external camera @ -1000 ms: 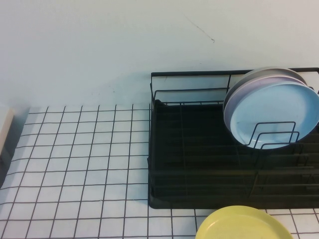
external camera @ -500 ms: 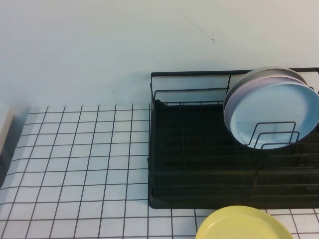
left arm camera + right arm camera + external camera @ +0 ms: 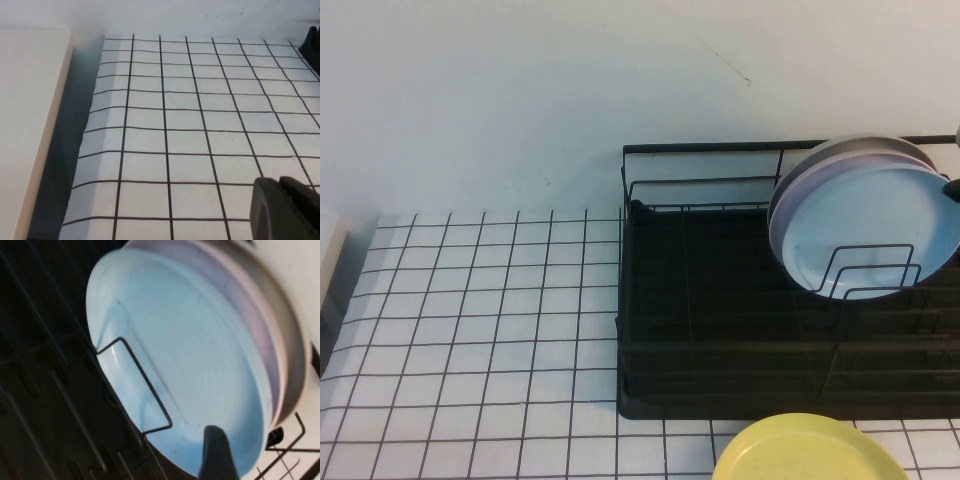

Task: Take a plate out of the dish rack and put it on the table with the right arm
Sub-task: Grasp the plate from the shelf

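The light-blue plate [image 3: 865, 235] stands upright in the black wire dish rack [image 3: 720, 330], at its back right, held by wire dividers. A pale pink plate [image 3: 820, 165] and a grey one stand behind it. The blue plate fills the right wrist view [image 3: 185, 370]. My right gripper [image 3: 250, 450] is open at the plate's right rim. One black finger [image 3: 215, 455] lies in front of the plate's face, and its dark tip shows in the high view [image 3: 953, 189]. My left gripper [image 3: 282, 200] is shut and empty, low over the white gridded table [image 3: 190, 125].
A yellow plate [image 3: 810, 450] lies on the table [image 3: 470, 320] in front of the rack. A pale board [image 3: 30, 125] borders the table's left edge beside the left gripper. The rack's left part holds no dishes.
A dark tip of the right gripper has come into the high view at its right edge, beside the blue plate's rim. The plates and rack have not moved.
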Robot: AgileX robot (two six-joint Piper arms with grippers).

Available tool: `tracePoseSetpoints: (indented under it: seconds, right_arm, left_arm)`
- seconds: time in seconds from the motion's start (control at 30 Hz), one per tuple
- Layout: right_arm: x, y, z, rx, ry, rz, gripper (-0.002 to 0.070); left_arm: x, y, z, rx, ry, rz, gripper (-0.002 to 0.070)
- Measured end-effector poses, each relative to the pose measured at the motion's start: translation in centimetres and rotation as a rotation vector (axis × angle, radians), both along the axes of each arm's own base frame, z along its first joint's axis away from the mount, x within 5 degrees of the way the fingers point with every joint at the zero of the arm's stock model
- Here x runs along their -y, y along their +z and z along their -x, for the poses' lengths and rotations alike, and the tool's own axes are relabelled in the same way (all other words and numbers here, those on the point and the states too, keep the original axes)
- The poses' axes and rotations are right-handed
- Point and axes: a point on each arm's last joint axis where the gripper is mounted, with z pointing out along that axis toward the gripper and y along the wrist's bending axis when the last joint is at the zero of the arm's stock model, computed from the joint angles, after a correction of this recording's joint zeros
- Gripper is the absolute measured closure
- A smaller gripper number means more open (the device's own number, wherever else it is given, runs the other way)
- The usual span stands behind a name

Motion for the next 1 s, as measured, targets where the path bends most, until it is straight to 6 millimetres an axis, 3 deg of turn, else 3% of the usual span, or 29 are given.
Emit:
tracePoseSetpoints:
  seconds: [0.17,0.6,1.0]
  right_arm:
    - [0.0,-2.0,-1.4,-0.014,0.089,0.076,0.0253]
    - [-0.3,-3.3,-2.9,0.052,0.177,0.115,0.0253]
    - [-2.7,-5.1,-4.3,0.083,0.22,0.134,0.0277]
  left_arm:
    - [0.0,0.0,0.0,0.0,0.0,0.0,0.0678]
    - [0.0,0.0,0.0,0.0,0.0,0.0,0.0678]
    - [0.0,0.0,0.0,0.0,0.0,0.0,0.0678]
